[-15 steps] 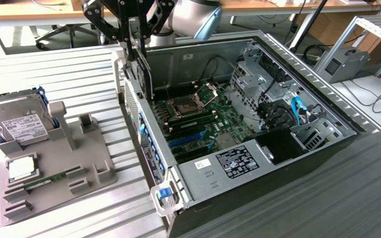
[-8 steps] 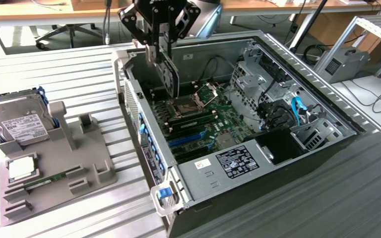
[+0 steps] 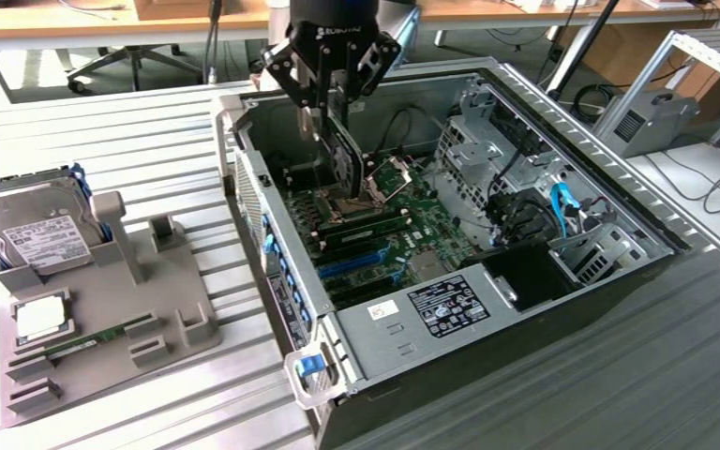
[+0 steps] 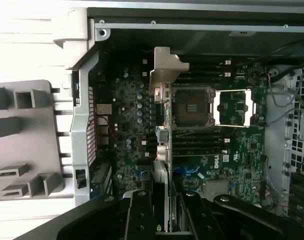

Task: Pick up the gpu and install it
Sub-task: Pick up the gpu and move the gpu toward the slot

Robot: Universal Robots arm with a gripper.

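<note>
The gripper (image 3: 325, 114) is black all over. Above the fingers (image 3: 307, 120) sits a chunky black block with small white letters (image 3: 341, 31) on it. From the block, black bars (image 3: 278, 64) stick out on both sides like bent elbows and join the fingers. The fingers are thin and flat, with black tips. In the wrist view they look like two wide, shiny black strips. Small round screws (image 4: 140, 193) sit near the base of each finger, and a silver one shines just beside them.
</note>
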